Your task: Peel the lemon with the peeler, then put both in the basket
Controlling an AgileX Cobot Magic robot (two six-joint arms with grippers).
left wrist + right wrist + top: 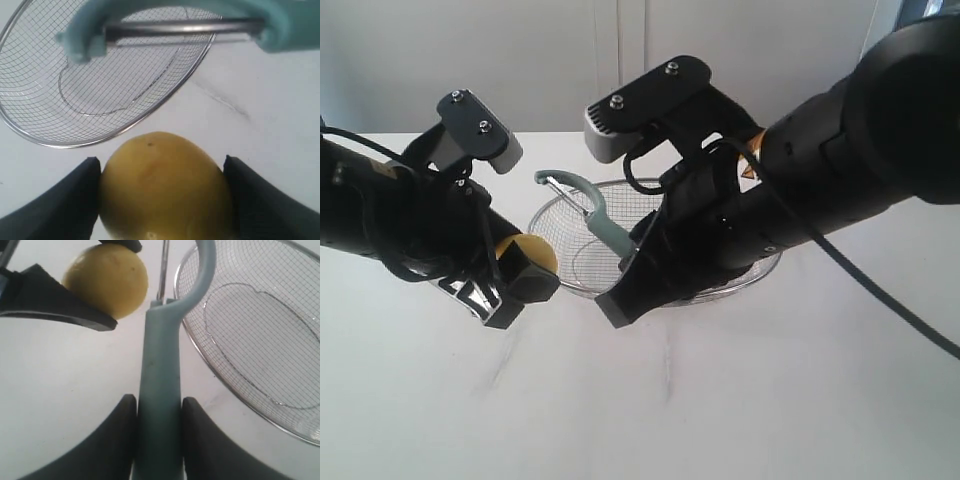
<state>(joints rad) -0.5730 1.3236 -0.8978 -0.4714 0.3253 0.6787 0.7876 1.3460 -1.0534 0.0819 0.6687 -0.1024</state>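
Left gripper (pixel 518 275): its fingers (pixel 65 205) are closed on the lemon (pixel 162 192), one on each side. The fruit is held off the white surface (pixel 670 400), just in front of the basket's near rim. The visible skin is whole and yellow.

Right gripper (pixel 625 262): its fingers (pixel 107 440) clamp the lower end of the peeler (pixel 160 390) by its pale green handle. The handle rises from the fingers at a slant, with the curved head and metal blade at the upper end. The head is near the lemon but apart from it, with a gap between them in the right wrist view.

Basket (pixel 570 240): the wire mesh bowl rests on the surface between and behind the two grippers. The peeler head shows over its far left edge in the exterior view.
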